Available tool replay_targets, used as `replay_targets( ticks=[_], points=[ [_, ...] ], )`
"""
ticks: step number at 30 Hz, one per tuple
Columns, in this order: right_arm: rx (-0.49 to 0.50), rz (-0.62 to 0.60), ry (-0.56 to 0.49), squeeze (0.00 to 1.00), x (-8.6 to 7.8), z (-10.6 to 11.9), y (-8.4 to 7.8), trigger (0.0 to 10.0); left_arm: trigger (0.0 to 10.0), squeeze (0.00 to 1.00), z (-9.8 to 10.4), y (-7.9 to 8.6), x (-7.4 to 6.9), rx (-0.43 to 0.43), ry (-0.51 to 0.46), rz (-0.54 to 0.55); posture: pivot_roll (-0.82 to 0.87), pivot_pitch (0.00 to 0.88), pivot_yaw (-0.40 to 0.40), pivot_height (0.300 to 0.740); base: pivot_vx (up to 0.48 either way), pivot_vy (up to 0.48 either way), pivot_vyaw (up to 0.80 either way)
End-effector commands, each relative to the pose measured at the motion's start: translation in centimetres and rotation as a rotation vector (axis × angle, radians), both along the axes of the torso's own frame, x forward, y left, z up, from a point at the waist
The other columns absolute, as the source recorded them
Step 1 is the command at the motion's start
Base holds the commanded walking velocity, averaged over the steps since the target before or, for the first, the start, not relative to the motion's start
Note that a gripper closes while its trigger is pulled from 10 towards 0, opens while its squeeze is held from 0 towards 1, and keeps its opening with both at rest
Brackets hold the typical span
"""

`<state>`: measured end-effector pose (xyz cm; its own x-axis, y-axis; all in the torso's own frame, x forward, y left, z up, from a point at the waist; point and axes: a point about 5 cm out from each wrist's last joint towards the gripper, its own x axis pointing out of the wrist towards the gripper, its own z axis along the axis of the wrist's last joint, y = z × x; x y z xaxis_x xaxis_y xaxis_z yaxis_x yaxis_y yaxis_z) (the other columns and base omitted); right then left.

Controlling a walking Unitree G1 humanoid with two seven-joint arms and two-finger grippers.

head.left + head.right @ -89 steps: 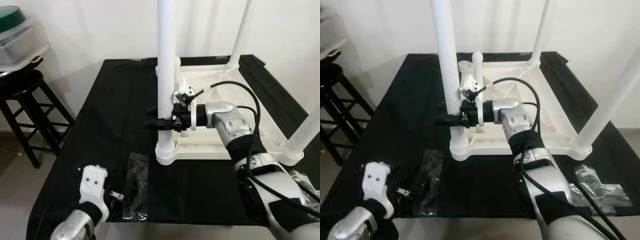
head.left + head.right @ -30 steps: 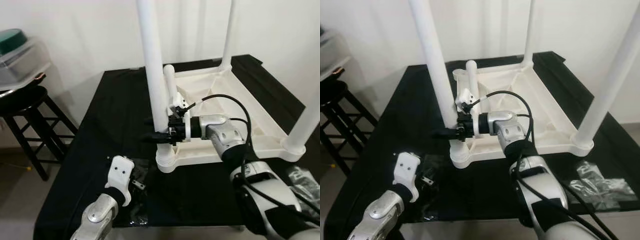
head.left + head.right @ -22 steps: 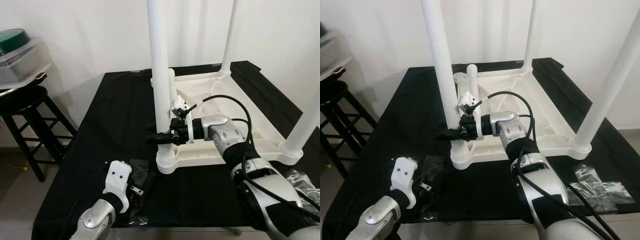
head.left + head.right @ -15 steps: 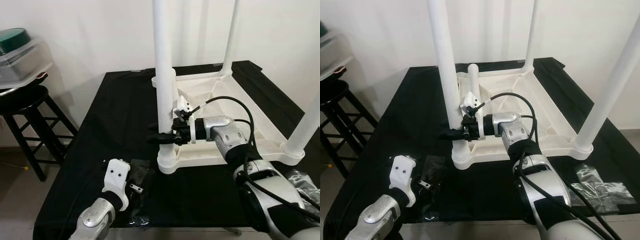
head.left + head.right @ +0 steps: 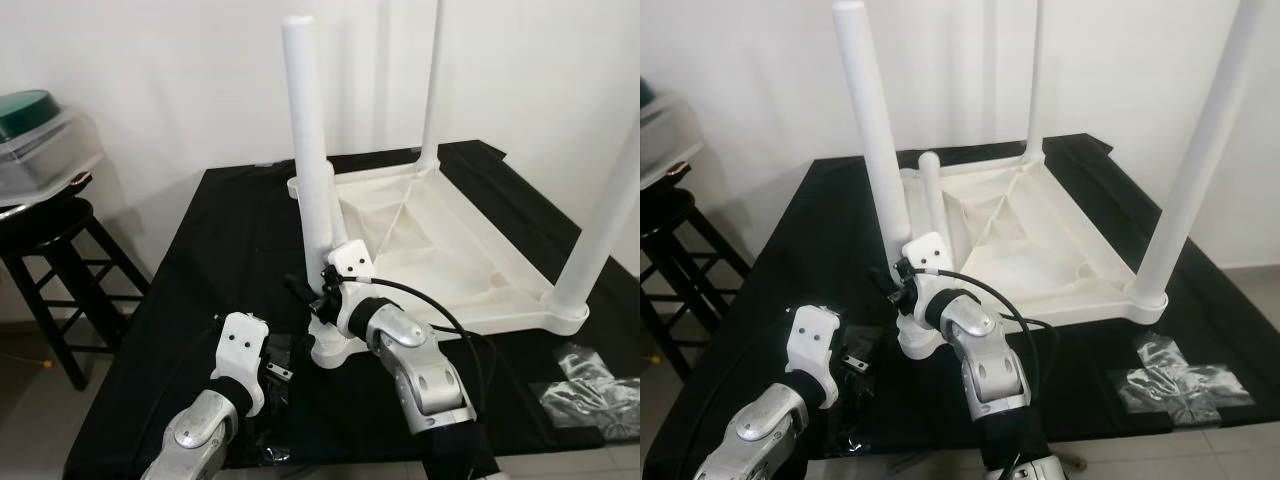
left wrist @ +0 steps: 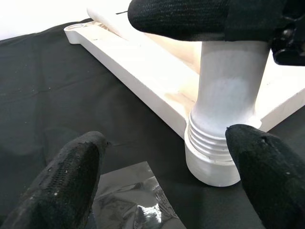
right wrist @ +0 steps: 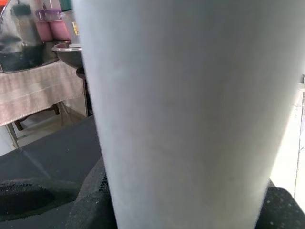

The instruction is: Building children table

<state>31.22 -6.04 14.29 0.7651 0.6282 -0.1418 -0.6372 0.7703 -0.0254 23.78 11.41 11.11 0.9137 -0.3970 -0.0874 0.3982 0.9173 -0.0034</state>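
A white children's table (image 5: 430, 235) lies upside down on the black cloth, its legs pointing up. My right gripper (image 5: 315, 293) is shut on the near-left leg (image 5: 308, 150), just above its ribbed base (image 6: 212, 152). In the right wrist view that leg (image 7: 181, 105) stands between the two black fingers (image 7: 88, 205). My left gripper (image 6: 167, 138) hovers low over the cloth to the left of that base, open and holding nothing. A shorter white post (image 5: 930, 195) stands just behind the held leg.
A black stool (image 5: 50, 215) with a clear, green-lidded container (image 5: 35, 110) stands at the left. Clear plastic bags lie on the cloth by my left gripper (image 5: 275, 350) and at the near right (image 5: 590, 385). A white wall is behind.
The head view has shifted and the held leg's top is now in view. My right arm has folded in and now reaches the leg from the near side, still gripping it. The left gripper stays put.
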Motion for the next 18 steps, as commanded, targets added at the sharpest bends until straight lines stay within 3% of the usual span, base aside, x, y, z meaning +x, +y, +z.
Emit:
replay_targets(
  ticks=[1,3,4,7,9,11,12,13,14,16,18],
  points=[
    [-0.041,-0.059,0.176,0.62,0.1,-3.1,-1.9,10.0,10.0,0.00,-0.5,0.3,-0.1,0.009,0.026,0.014,-0.03,0.024,0.068,0.740,0.000,0.000,0.00],
    [-0.017,-0.028,0.176,0.62,0.3,-2.8,-1.9,10.0,10.0,0.00,-0.5,0.3,0.0,0.002,0.029,0.018,-0.03,0.024,0.068,0.740,0.000,0.000,0.00],
    [0.022,0.019,0.165,1.00,0.7,-1.9,-1.7,10.0,10.0,0.00,-0.5,0.2,0.1,-0.002,0.030,0.017,-0.03,0.016,0.066,0.740,0.000,0.000,0.00],
    [0.048,0.070,0.146,1.00,0.9,-0.9,-1.4,10.0,10.0,0.00,-0.5,0.1,0.2,-0.003,0.031,0.016,-0.03,0.013,0.066,0.740,0.000,0.000,0.00],
    [0.092,0.283,0.032,1.00,1.5,2.9,-1.0,10.0,10.0,0.00,-0.6,-0.1,0.4,0.004,0.033,0.008,-0.03,0.004,0.066,0.740,0.000,0.000,0.00],
    [0.092,0.283,0.032,1.00,1.5,2.9,-1.0,10.0,10.0,0.00,-0.6,-0.1,0.4,0.004,0.033,0.008,-0.03,0.004,0.066,0.740,0.000,0.000,0.00],
    [0.086,0.345,0.019,0.70,2.1,3.4,-1.3,10.0,10.0,0.00,-0.6,-0.2,0.5,0.005,0.034,0.007,-0.02,0.000,0.065,0.740,0.000,0.000,0.00],
    [0.086,0.345,0.019,0.70,2.1,3.4,-1.3,10.0,10.0,0.00,-0.6,-0.2,0.5,0.005,0.034,0.007,-0.02,0.000,0.065,0.740,0.000,0.000,0.00],
    [0.048,0.406,0.001,0.00,2.8,3.6,-1.7,10.0,10.0,0.00,-0.7,-0.2,0.5,0.006,0.035,0.007,-0.02,0.000,0.062,0.740,0.000,0.000,0.00],
    [0.010,0.534,0.037,0.00,3.7,3.6,-2.4,10.0,10.0,0.00,-0.8,-0.3,0.6,0.006,0.037,0.007,-0.01,0.000,0.057,0.740,0.000,0.000,0.00],
    [0.000,0.571,0.037,0.00,4.0,3.7,-2.5,10.0,10.0,0.00,-0.8,-0.3,0.6,0.005,0.038,0.007,0.01,0.000,0.051,0.740,0.000,0.000,0.00]
  ],
)
